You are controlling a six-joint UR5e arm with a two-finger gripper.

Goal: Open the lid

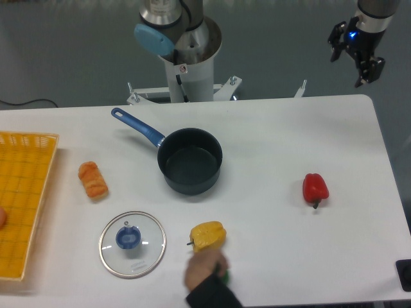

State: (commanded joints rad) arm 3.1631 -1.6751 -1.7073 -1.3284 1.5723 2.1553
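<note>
The lid [132,244] lies flat on the white table [276,135] toward seven o'clock, its blue knob up, clear of the saucepan [189,160] — which stands open near the middle of the table with its blue handle pointing to about ten o'clock. The gripper [355,52] hangs in the air at the far one o'clock corner, above and behind the table's back edge, with its two dark fingers standing apart and nothing between them. So the lid is well apart from the gripper, diagonally across the whole table, off at roughly seven o'clock from it, with the saucepan lying between the two. Just beside the lid, at its three o'clock, sits a yellow pepper [208,236]; right below that pepper a person's hand [204,273] in a dark sleeve reaches in from the near edge — blurred — with a bit of something green [225,276] showing at its right side, too little of it to tell more. A red pepper [315,188] rests toward four o'clock on the table, well apart from everything else. An orange pastry-like piece [93,179] lies at nine o'clock, up and left of the lid, and a yellow basket [24,199] sits at the left edge. The robot's base column [186,51] rises behind the table at twelve o'clock.
</note>
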